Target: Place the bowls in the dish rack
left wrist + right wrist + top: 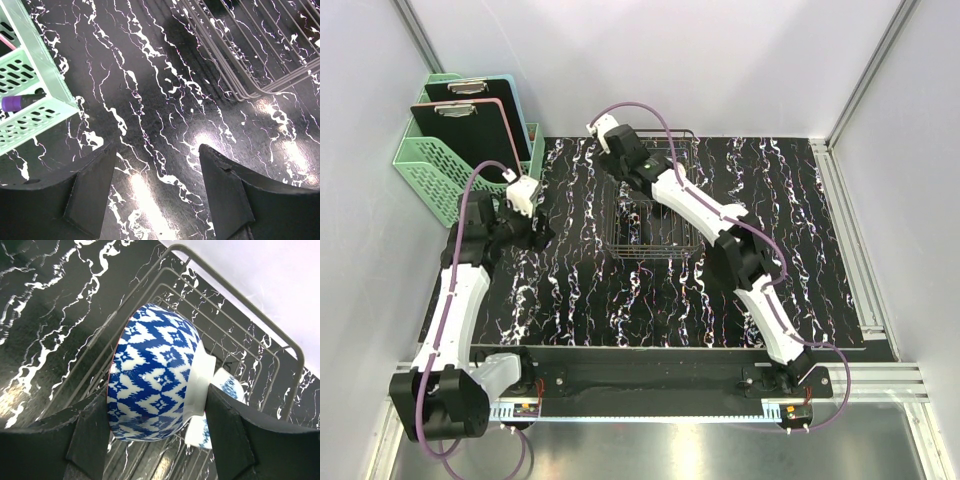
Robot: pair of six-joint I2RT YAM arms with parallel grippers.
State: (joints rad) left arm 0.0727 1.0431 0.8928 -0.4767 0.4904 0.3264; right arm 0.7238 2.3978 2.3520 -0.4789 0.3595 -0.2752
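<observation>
Jaws of right gripper (157, 396) looked clamped on blue-patterned bowl (150, 365), rim to foot. Bowl was in air above dish rack (260, 315) and second patterned bowl (231, 388). Left gripper (157, 160) was spread, empty, over table (150, 90). Bowl was probably glazed ceramic: rigid, slick, chippable. Rim-to-foot hold seemed right.

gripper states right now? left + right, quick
left gripper: open, empty.
right gripper: jaws wide, a finger at each side of the blue-and-white bowl over the dish rack; clamped on it.
</observation>
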